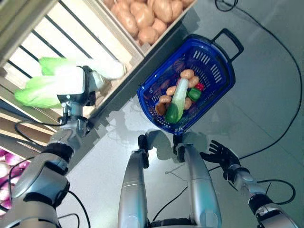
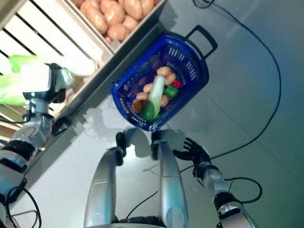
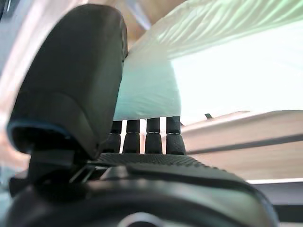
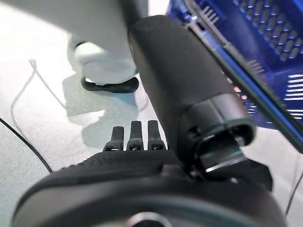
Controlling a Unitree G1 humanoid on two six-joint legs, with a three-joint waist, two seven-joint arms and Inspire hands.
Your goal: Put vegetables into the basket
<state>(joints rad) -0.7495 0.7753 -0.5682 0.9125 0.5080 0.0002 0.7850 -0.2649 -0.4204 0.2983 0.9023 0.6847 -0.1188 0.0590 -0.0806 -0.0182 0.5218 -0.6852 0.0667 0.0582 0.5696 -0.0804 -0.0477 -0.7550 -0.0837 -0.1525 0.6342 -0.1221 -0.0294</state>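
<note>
The cabbage [image 1: 47,88], at nine o'clock on the shelf [image 1: 28,50], is clasped by the left hand [image 1: 78,88] and should be lifted clear before the basket [image 1: 221,78]; the right hand [image 1: 221,154] is held relaxed.

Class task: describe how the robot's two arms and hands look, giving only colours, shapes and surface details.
Both arms are silver-grey, with rounded shells and black bands at the joints. The left hand has a white casing on its back over dark parts. The right hand is dark all over, with slim segmented fingers and a thick, smooth thumb. In the wrist views the palms look finely textured.
</note>
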